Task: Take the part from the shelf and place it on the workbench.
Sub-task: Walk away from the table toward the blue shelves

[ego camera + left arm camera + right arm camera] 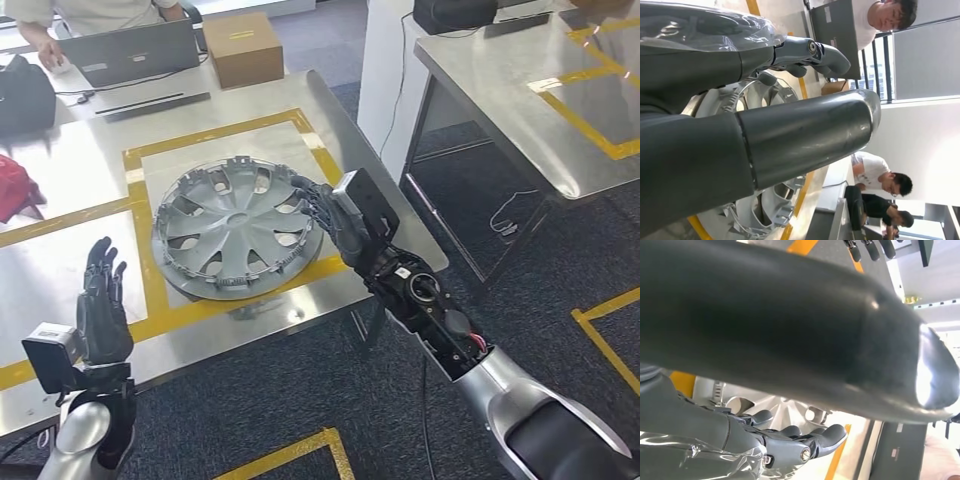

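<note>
1. Hubcap [232,226], the grey plastic wheel cover that is the task's part, lies flat on the metal tabletop [68,270] in the centre-left of the head view, inside a rectangle of yellow tape [217,131]; its lower rim overlaps the near strip of that tape.
2. Right hand [326,212] reaches in from the lower right of the head view and rests at the hubcap's right edge; its dark fingers [306,188] lie over the rim; whether they grip the rim or only touch it I cannot tell; in the right wrist view the fingers [806,440] are stretched out over the spokes [785,412], with the thick thumb [791,340] across the upper half of the frame.
3. Left hand [102,305] stands at the lower left of the head view, palm upright, fingers spread apart and holding nothing; it is well apart from the hubcap, over the near part of the tabletop; in the left wrist view its thumb [806,135] and a finger [817,52] frame the hubcap's spokes [768,210].
4. Laptop [132,52] sits open at the upper left of the head view, a person's hand [47,50] beside it on a mouse; a cardboard box [243,47] stands just right of the laptop; a red item [15,190] lies at the left edge and a black bag [23,95] above it.
5. Second metal table [528,110] with yellow tape fills the upper right of the head view; dark carpet [302,390] lies between and below; people sit in the background of the left wrist view.
</note>
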Motion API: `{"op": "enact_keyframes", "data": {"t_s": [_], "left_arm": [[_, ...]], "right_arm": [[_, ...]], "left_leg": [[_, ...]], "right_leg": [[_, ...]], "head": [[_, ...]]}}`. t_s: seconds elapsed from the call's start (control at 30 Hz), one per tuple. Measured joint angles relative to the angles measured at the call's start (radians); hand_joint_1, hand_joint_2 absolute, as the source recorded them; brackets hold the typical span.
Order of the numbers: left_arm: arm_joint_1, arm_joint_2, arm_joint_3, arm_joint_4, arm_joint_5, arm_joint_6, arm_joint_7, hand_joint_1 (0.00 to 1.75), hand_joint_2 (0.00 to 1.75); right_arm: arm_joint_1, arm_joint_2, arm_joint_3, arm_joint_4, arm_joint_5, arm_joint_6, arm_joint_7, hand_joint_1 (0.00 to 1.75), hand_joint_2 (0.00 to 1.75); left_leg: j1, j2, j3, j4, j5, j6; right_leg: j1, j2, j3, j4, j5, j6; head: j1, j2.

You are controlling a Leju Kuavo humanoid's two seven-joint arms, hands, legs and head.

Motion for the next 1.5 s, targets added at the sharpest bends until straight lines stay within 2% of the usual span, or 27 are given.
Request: {"op": "enact_keyframes", "data": {"t_s": [0.1,0.17,0.2,0.27,0.3,0.33,0.37,0.43,0.5,0.6,0.67,0.7,0.77,0.83,0.87,0.9,0.97,1.0,1.03,1.17,1.2,1.3,1.33,1.37,1.4,1.47,1.5], "left_arm": [[0.000,-0.001,0.000,-0.003,-0.001,0.000,0.001,0.00,0.00],[-0.002,-0.003,0.000,-0.008,-0.001,0.001,0.002,0.00,0.00],[-0.002,-0.005,0.000,-0.009,-0.002,0.001,0.002,0.00,0.00],[-0.003,-0.007,0.000,-0.011,-0.003,0.001,0.002,0.00,0.00],[-0.002,-0.008,0.000,-0.011,-0.003,0.001,0.002,0.00,0.00],[-0.001,-0.009,0.000,-0.011,-0.003,0.001,0.002,0.00,0.00],[-0.001,-0.010,0.000,-0.011,-0.003,0.001,0.002,0.00,0.00],[0.000,-0.010,0.000,-0.011,-0.003,0.001,0.002,0.00,0.00],[-0.001,-0.011,0.000,-0.011,-0.003,0.001,0.002,0.00,0.00],[-0.002,-0.011,0.000,-0.012,-0.002,0.001,0.003,0.00,0.00],[-0.002,-0.011,0.000,-0.012,-0.003,0.001,0.003,0.00,0.00],[-0.003,-0.011,0.000,-0.012,-0.003,0.002,0.003,0.00,0.00],[-0.003,-0.011,0.000,-0.012,-0.002,0.002,0.003,0.00,0.00],[0.000,-0.012,0.000,-0.012,-0.002,0.002,0.003,0.00,0.00],[0.000,-0.012,0.000,-0.012,-0.002,0.002,0.003,0.00,0.00],[0.000,-0.012,0.000,-0.012,-0.002,0.002,0.003,0.00,0.00],[-0.002,-0.012,0.000,-0.012,-0.002,0.002,0.003,0.00,0.00],[-0.002,-0.012,0.000,-0.013,-0.001,0.002,0.003,0.00,0.00],[-0.003,-0.012,0.000,-0.013,-0.001,0.002,0.003,0.00,0.00],[-0.004,-0.012,0.000,-0.014,0.000,0.002,0.003,0.00,0.00],[-0.004,-0.012,0.000,-0.015,0.000,0.002,0.003,0.00,0.00],[-0.003,-0.013,0.000,-0.015,0.000,0.001,0.003,0.00,0.00],[-0.002,-0.013,0.000,-0.015,0.000,0.001,0.003,0.00,0.00],[-0.001,-0.013,0.000,-0.015,0.000,0.001,0.003,0.00,0.00],[-0.001,-0.013,0.000,-0.015,0.000,0.001,0.003,0.00,0.00],[-0.001,-0.014,0.000,-0.015,0.000,0.000,0.003,0.00,0.00],[-0.001,-0.014,0.000,-0.015,0.000,0.000,0.003,0.00,0.00]], "right_arm": [[0.007,0.000,-0.007,-0.016,0.002,-0.001,0.002,0.00,0.00],[0.009,-0.001,-0.013,-0.025,0.003,-0.001,0.003,0.00,0.00],[0.009,-0.001,-0.016,-0.028,0.003,-0.001,0.003,0.00,0.00],[0.013,-0.003,-0.020,-0.032,0.003,-0.001,0.003,0.00,0.00],[0.017,-0.004,-0.020,-0.032,0.003,-0.001,0.004,0.00,0.00],[0.020,-0.005,-0.021,-0.033,0.003,-0.001,0.004,0.00,0.00],[0.022,-0.006,-0.021,-0.033,0.003,-0.001,0.004,0.00,0.00],[0.024,-0.006,-0.023,-0.036,0.003,-0.001,0.005,0.00,0.00],[0.024,-0.007,-0.024,-0.040,0.003,-0.001,0.006,0.00,0.00],[0.029,-0.007,-0.024,-0.043,0.003,-0.001,0.006,0.00,0.00],[0.028,-0.008,-0.027,-0.048,0.003,-0.001,0.006,0.00,0.00],[0.027,-0.008,-0.028,-0.050,0.003,-0.001,0.006,0.00,0.00],[0.027,-0.008,-0.029,-0.053,0.003,0.000,0.006,0.00,0.00],[0.029,-0.008,-0.029,-0.053,0.003,0.000,0.006,0.00,0.00],[0.029,-0.008,-0.029,-0.054,0.003,0.000,0.006,0.00,0.00],[0.029,-0.008,-0.029,-0.054,0.003,0.000,0.006,0.00,0.00],[0.029,-0.008,-0.029,-0.055,0.003,0.001,0.006,0.00,0.00],[0.028,-0.008,-0.029,-0.055,0.003,0.001,0.006,0.00,0.00],[0.028,-0.008,-0.029,-0.055,0.004,0.003,0.007,0.00,0.00],[0.027,-0.008,-0.030,-0.056,0.004,0.006,0.008,0.00,0.00],[0.026,-0.008,-0.031,-0.056,0.004,0.005,0.009,0.00,0.00],[0.028,-0.009,-0.032,-0.057,0.004,0.005,0.010,0.00,0.00],[0.030,-0.009,-0.031,-0.057,0.004,0.005,0.011,0.00,0.00],[0.031,-0.009,-0.031,-0.057,0.004,0.005,0.012,0.00,0.00],[0.031,-0.009,-0.031,-0.057,0.004,0.005,0.012,0.00,0.00],[0.029,-0.009,-0.032,-0.057,0.004,0.005,0.012,0.00,0.00],[0.028,-0.009,-0.033,-0.057,0.004,0.005,0.012,0.00,0.00]], "left_leg": [[0.001,0.001,0.003,-0.002,-0.003,0.008],[0.007,0.003,0.014,-0.013,-0.003,0.016],[0.010,0.005,0.020,-0.018,-0.004,0.020],[0.010,0.007,0.024,-0.019,-0.007,0.023],[0.010,0.007,0.026,-0.018,-0.009,0.023],[0.011,0.006,0.027,-0.018,-0.011,0.022],[0.012,0.005,0.030,-0.016,-0.013,0.019],[0.015,0.003,0.038,-0.011,-0.022,0.010],[0.013,0.001,0.039,-0.003,-0.029,-0.003],[0.011,0.002,0.033,0.000,-0.029,-0.020],[0.015,0.003,0.022,0.025,-0.047,-0.029],[0.015,0.003,0.002,0.068,-0.070,-0.033],[0.015,0.004,-0.070,0.209,-0.130,-0.038],[0.015,0.004,-0.128,0.307,-0.151,-0.037],[0.015,0.004,-0.130,0.300,-0.134,-0.034],[0.013,0.004,-0.110,0.250,-0.100,-0.029],[0.008,0.004,-0.041,0.102,-0.029,-0.017],[0.005,0.004,-0.015,0.045,-0.010,-0.012],[0.003,0.003,0.000,0.015,-0.005,-0.008],[0.004,0.003,0.009,-0.002,-0.008,0.008],[0.006,0.003,0.012,-0.005,-0.008,0.013],[0.005,0.004,0.014,-0.006,-0.009,0.020],[0.005,0.004,0.015,-0.005,-0.009,0.020],[0.005,0.004,0.015,-0.005,-0.010,0.020],[0.005,0.003,0.016,-0.003,-0.010,0.019],[0.003,0.001,0.017,0.001,-0.013,0.015],[0.001,0.000,0.016,0.004,-0.013,0.012]], "right_leg": [[-0.001,0.000,0.004,-0.003,-0.004,0.007],[-0.001,-0.003,-0.011,0.032,-0.027,0.012],[-0.001,-0.004,-0.035,0.085,-0.053,0.013],[-0.001,-0.006,-0.111,0.235,-0.114,0.017],[-0.001,-0.006,-0.146,0.295,-0.129,0.019],[-0.002,-0.007,-0.165,0.318,-0.124,0.020],[-0.004,-0.007,-0.163,0.298,-0.097,0.021],[-0.008,-0.010,-0.111,0.161,-0.012,0.022],[-0.007,-0.011,-0.062,0.050,0.031,0.018],[-0.002,-0.007,-0.051,0.030,0.029,0.000],[-0.003,-0.006,-0.048,0.026,0.032,-0.014],[-0.004,-0.006,-0.046,0.023,0.033,-0.021],[-0.003,-0.006,-0.046,0.023,0.032,-0.028],[0.001,-0.006,-0.045,0.023,0.030,-0.031],[0.002,-0.005,-0.044,0.023,0.029,-0.032],[0.003,-0.004,-0.041,0.023,0.027,-0.032],[0.007,-0.002,-0.035,0.024,0.022,-0.029],[0.009,-0.001,-0.034,0.024,0.019,-0.026],[0.010,-0.001,-0.035,0.024,0.017,-0.021],[0.008,-0.004,-0.041,0.041,-0.004,-0.001],[0.007,-0.006,-0.056,0.078,-0.028,0.003],[0.007,-0.008,-0.151,0.287,-0.122,0.012],[0.006,-0.008,-0.172,0.330,-0.131,0.014],[0.006,-0.009,-0.175,0.331,-0.119,0.014],[0.006,-0.009,-0.156,0.288,-0.087,0.013],[0.008,-0.009,-0.089,0.139,-0.014,0.007],[0.009,-0.009,-0.059,0.079,0.007,0.003]], "head": [[0.000,0.000],[0.004,0.000],[0.009,0.000],[0.018,0.000],[0.021,0.000],[0.024,0.000],[0.027,0.000],[0.037,0.000],[0.043,0.000],[0.034,0.000],[0.028,0.000],[0.022,0.000],[0.006,0.000],[-0.003,0.000],[-0.005,0.000],[-0.006,0.000],[-0.009,0.000],[-0.010,0.000],[-0.010,0.000],[-0.005,0.000],[0.000,0.000],[0.017,0.000],[0.020,0.000],[0.023,0.000],[0.027,0.000],[0.035,0.000],[0.039,0.000]]}}
